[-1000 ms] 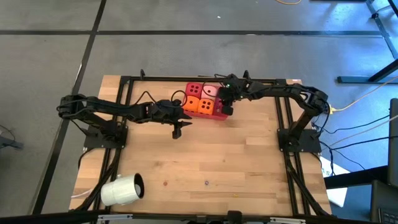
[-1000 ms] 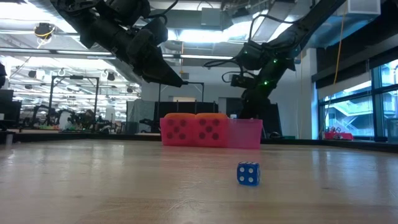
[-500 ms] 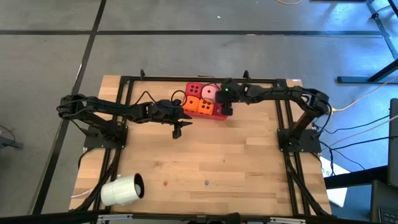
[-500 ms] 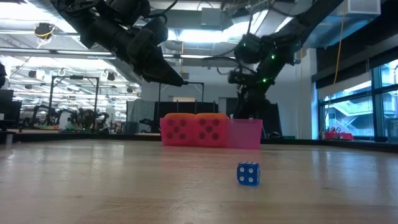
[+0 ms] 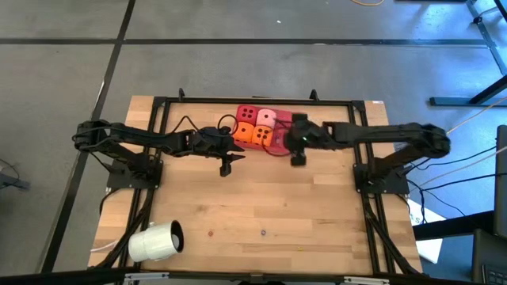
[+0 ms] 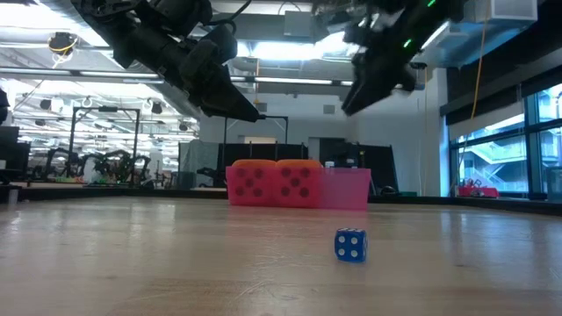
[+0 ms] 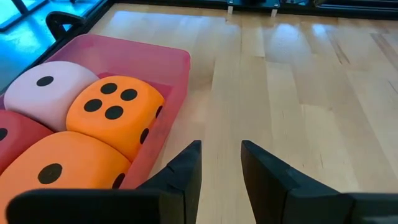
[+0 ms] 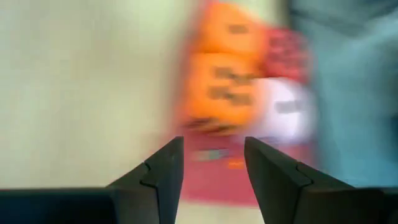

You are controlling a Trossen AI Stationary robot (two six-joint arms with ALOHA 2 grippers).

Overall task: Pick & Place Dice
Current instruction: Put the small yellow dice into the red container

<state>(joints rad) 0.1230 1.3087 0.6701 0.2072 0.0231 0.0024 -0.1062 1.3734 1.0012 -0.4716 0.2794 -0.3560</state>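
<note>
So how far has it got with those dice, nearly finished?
It looks nearly finished. All four big dice, red, pink and two orange, sit in the red tray. Nothing is in hand: the right gripper is open and empty beside the tray, and the left gripper is empty too. A small blue die lies alone on the table.

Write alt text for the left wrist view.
Four dice sit packed in a pink tray on a wooden table: two orange dice, one pale pink die and one red die. The left gripper hangs beside the tray, jaws empty.
</note>
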